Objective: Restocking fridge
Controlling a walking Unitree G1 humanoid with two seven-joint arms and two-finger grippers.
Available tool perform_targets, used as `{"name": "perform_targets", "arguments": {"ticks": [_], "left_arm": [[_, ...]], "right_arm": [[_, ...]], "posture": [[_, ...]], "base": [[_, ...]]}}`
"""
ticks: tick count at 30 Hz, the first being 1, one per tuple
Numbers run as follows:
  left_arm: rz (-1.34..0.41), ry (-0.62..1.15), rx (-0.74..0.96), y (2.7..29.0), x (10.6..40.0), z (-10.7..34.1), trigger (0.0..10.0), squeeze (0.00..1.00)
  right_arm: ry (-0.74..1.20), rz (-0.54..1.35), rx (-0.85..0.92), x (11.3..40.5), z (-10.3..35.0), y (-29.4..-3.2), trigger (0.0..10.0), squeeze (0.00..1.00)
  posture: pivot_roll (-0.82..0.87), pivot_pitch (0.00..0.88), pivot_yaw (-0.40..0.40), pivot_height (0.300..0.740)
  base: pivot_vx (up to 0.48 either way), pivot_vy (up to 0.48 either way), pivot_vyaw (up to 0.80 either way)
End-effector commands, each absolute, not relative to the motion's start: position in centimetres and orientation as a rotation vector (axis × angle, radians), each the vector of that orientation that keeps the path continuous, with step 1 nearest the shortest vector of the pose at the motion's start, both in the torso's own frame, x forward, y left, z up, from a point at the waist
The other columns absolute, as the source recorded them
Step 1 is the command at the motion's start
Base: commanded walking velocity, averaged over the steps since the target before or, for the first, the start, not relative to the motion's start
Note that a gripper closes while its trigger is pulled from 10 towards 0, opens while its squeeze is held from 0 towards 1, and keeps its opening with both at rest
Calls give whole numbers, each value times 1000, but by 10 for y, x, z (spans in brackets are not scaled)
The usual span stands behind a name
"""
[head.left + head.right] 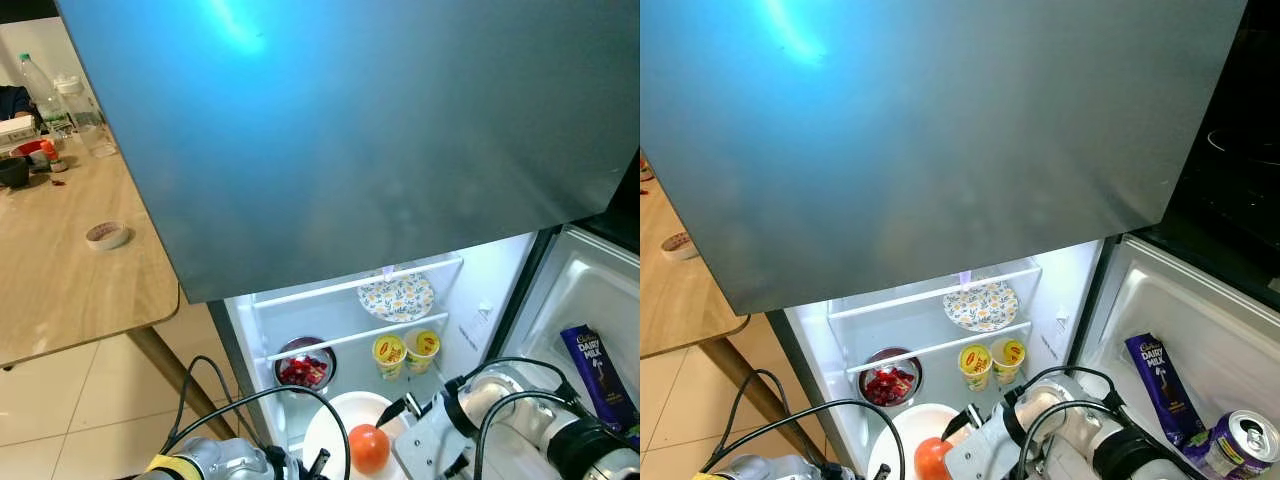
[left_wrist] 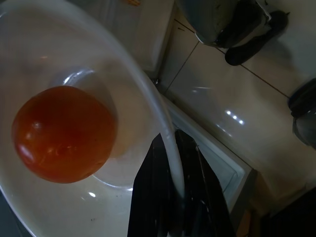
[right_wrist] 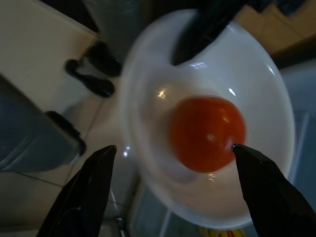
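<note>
At the top of your head view, the large grey-blue fridge door [image 1: 350,130] looks like brushed, matt metal carrying one soft glare patch. At the left edge, the light-brown wooden table [image 1: 60,270] shows a smooth, satin grain. Low in the frame, the white glossy plate [image 2: 148,89] looks glazed, with sharp highlights, and the round red tomato [image 2: 64,133] on it has a smooth, shiny skin. The black left gripper [image 2: 173,197] fingers read as matt plastic. The pale floor tiles [image 2: 237,98] are polished and reflective.
</note>
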State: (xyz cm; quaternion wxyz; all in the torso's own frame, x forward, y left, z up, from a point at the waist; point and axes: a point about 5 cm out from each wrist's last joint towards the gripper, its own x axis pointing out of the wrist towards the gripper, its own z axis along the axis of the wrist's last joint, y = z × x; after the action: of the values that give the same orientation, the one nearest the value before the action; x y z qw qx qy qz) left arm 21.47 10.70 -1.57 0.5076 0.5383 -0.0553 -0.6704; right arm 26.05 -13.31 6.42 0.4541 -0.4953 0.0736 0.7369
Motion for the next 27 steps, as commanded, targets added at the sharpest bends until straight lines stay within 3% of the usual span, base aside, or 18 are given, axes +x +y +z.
{"name": "perform_targets", "arguments": {"ticks": [1, 27], "left_arm": [[-1607, -158, 1290, 104, 218, -12, 10000, 0], [-1606, -189, 1257, 93, 217, -11, 10000, 0]], "right_arm": [[169, 1890, -1209, 251, 64, -131, 10000, 0], [222, 1921, -1550, 239, 35, -127, 10000, 0]], "posture": [[-84, 11, 42, 740], [-86, 13, 45, 740]], "base": [[0, 0, 0], [0, 0, 0]]}}
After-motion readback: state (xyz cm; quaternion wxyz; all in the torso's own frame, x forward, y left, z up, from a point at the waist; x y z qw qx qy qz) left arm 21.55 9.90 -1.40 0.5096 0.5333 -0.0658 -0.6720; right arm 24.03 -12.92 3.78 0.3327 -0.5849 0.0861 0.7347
